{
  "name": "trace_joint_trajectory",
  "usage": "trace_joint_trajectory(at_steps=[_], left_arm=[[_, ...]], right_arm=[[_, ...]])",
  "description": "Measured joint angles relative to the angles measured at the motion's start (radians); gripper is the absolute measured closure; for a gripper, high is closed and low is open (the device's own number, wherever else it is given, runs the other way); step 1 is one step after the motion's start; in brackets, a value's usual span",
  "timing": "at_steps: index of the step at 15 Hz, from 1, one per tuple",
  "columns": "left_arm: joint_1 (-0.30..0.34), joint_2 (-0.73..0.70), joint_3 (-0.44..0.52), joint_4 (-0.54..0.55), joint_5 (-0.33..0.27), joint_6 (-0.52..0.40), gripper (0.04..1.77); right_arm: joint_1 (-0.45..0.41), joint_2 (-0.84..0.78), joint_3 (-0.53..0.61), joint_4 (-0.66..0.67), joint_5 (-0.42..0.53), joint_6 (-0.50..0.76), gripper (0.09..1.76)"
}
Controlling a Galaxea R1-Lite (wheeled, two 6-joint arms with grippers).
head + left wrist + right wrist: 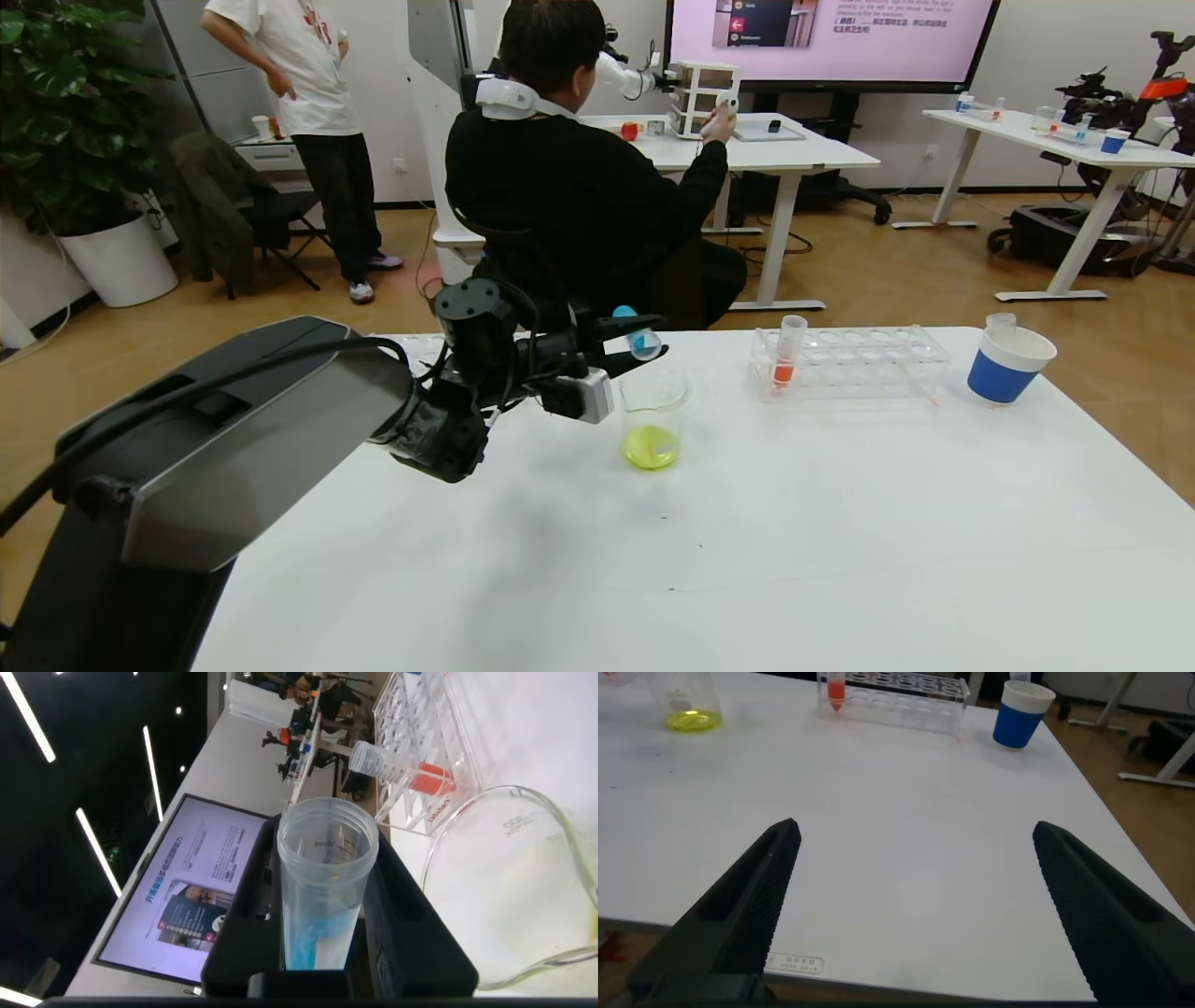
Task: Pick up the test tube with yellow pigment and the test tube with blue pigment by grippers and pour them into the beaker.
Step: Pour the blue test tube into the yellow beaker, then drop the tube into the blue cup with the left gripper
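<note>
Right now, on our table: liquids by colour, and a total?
Blue: 1, in the tube held by the left gripper
Yellow: 1, in the beaker
Orange-red: 1, in the tube in the rack
Total: 3

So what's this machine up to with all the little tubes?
It's mixing coloured liquids. Its left hand grips the blue tube, tilted over the rim of the beaker, which already holds yellow-green liquid. The blue is still in the tube, so that pour isn't done. The right hand is open and empty, hovering over bare table nearer the robot. An orange tube stands in the rack, beside a paper cup.
</note>
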Motion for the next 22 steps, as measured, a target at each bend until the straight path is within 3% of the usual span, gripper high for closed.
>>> trace_joint_trajectory(at_steps=[11, 16, 22], left_arm=[[0.013, 0.033, -0.059, 0.014, 0.006, 0.203, 1.31], [0.017, 0.037, -0.059, 0.005, 0.041, 0.224, 1.31], [0.018, 0.04, -0.06, 0.016, 0.052, 0.324, 1.31]], right_arm=[[0.0, 0.0, 0.0, 0.0, 0.0, 0.0, 0.11], [0.0, 0.0, 0.0, 0.0, 0.0, 0.0, 0.11], [0.0, 0.0, 0.0, 0.0, 0.0, 0.0, 0.11]])
